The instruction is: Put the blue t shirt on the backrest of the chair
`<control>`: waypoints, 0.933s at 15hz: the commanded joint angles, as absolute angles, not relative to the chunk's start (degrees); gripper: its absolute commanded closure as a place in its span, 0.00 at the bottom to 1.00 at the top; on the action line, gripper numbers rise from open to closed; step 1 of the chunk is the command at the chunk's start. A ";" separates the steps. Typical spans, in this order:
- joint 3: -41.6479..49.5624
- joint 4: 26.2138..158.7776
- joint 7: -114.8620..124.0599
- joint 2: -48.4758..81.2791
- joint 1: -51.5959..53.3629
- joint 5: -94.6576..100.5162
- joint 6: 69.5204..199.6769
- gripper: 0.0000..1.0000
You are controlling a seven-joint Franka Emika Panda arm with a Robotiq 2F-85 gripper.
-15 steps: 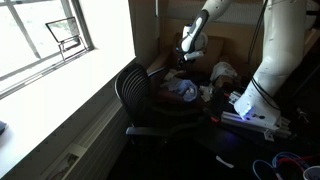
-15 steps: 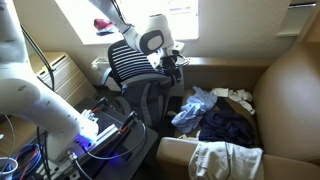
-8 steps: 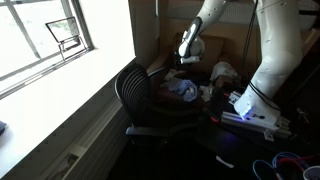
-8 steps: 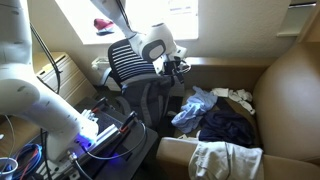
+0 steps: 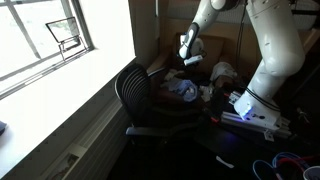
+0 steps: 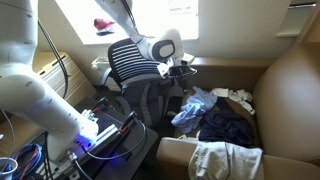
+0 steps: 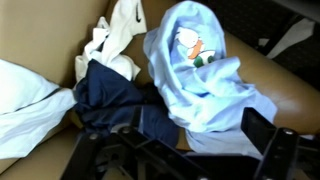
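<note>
The light blue t-shirt [image 7: 205, 70], with a cartoon print, lies crumpled on the brown couch seat. It shows in both exterior views [image 5: 182, 88] [image 6: 193, 106]. The black office chair with a ribbed backrest [image 6: 130, 62] [image 5: 133, 88] stands beside the couch. My gripper [image 7: 205, 150] hangs above the shirt, open and empty, with its dark fingers at the bottom of the wrist view. In both exterior views it [image 5: 188, 62] [image 6: 182, 68] hovers next to the chair's backrest, above the clothes.
A dark navy garment [image 7: 110, 100] [image 6: 228, 125] lies beside the shirt. White cloths [image 7: 30, 100] [image 6: 225, 160] lie around it. The couch back [image 6: 290, 80] rises behind. A lit device with cables [image 6: 95, 135] sits near the chair, and a window [image 5: 50, 35] is nearby.
My gripper has shifted a little away from the chair backrest toward the pile of clothes. The clothes and chair have not moved.
</note>
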State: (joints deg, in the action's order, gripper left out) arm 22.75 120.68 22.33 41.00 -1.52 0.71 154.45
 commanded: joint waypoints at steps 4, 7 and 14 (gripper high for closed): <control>24.84 116.63 24.75 45.84 -0.70 2.20 153.49 0.00; 22.95 112.43 23.02 49.92 -3.13 1.73 148.15 0.00; 22.53 106.58 21.32 57.84 -6.00 1.96 146.76 0.00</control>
